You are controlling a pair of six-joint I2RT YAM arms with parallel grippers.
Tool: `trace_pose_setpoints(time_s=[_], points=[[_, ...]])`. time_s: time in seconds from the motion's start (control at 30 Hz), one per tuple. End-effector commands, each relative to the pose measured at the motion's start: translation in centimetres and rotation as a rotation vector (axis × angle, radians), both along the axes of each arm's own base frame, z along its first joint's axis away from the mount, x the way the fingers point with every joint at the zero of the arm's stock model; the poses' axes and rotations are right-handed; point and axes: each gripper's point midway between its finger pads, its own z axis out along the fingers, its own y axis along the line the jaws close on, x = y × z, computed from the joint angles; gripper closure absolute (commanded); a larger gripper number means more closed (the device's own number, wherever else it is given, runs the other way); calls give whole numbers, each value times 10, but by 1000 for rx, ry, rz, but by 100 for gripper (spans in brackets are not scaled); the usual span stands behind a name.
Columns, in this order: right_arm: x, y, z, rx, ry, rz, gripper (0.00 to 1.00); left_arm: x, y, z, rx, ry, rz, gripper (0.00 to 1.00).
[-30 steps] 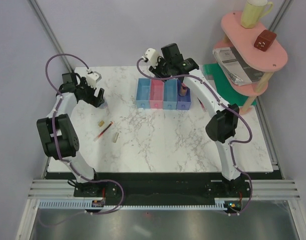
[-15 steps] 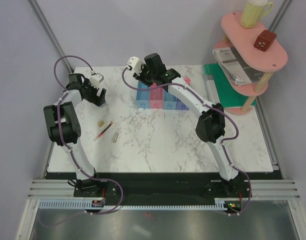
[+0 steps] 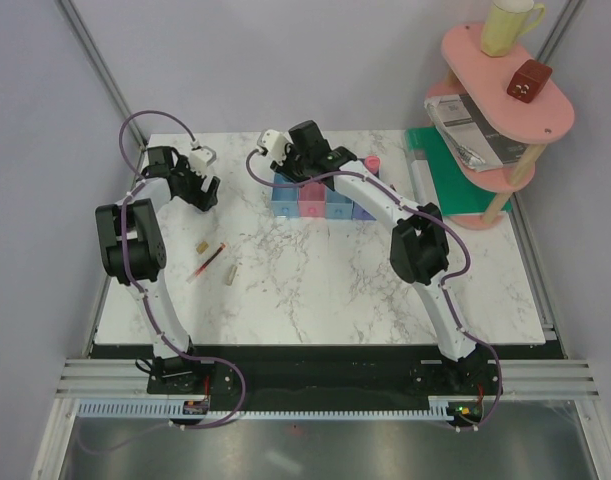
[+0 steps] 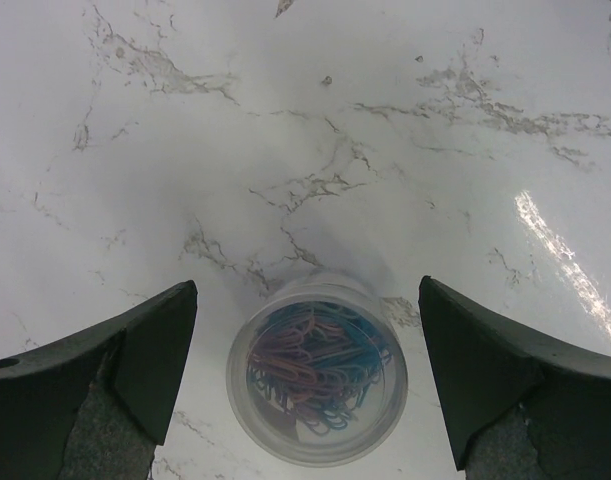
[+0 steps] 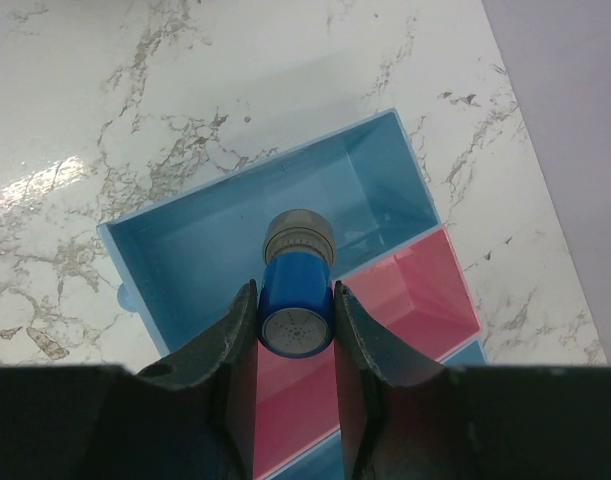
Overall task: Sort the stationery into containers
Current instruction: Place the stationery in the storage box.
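Observation:
The four joined bins (image 3: pixel 337 205) stand at the table's back centre: blue, pink-red, light blue, purple-blue. My right gripper (image 3: pixel 285 170) is shut on a tiny blue cylinder (image 5: pixel 297 300) with a grey knurled end and holds it over the blue bin (image 5: pixel 205 250), at its border with the pink bin (image 5: pixel 425 290). My left gripper (image 4: pixel 307 300) is open, its jaws either side of a clear round tub of paper clips (image 4: pixel 316 370) on the marble. A thin red pen (image 3: pixel 207 262), a grey-brown stick (image 3: pixel 232 272) and a small tan piece (image 3: pixel 200 245) lie at the left. A pink cap (image 3: pixel 371 163) shows by the purple bin.
A pink two-level shelf (image 3: pixel 505 90) at the back right holds a yellow mug (image 3: pixel 509 25), a brown box (image 3: pixel 529 80) and a folded newspaper (image 3: pixel 475 125). A green mat (image 3: pixel 440 170) lies beneath it. The left gripper (image 3: pixel 203 190) sits near the table's left back corner.
My right arm has swung left with the blue cylinder, from over the pink bin to its border with the blue bin. My left gripper has shifted slightly right and back.

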Motion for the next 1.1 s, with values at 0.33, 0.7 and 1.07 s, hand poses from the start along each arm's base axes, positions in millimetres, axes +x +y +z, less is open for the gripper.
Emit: trace_pose_setpoints(time_s=[0.33,0.7,1.07], points=[[-10,17,-36,-26,39,60,96,-3,-8,-4,5,-29,-76,11],[-19,22,-61,-68,70,87,95,-10,-12,-13,-5,-6,-100,40],[-15,20,-64,-98,46,84,57,-12,-17,-10,-30,-2,-104,52]])
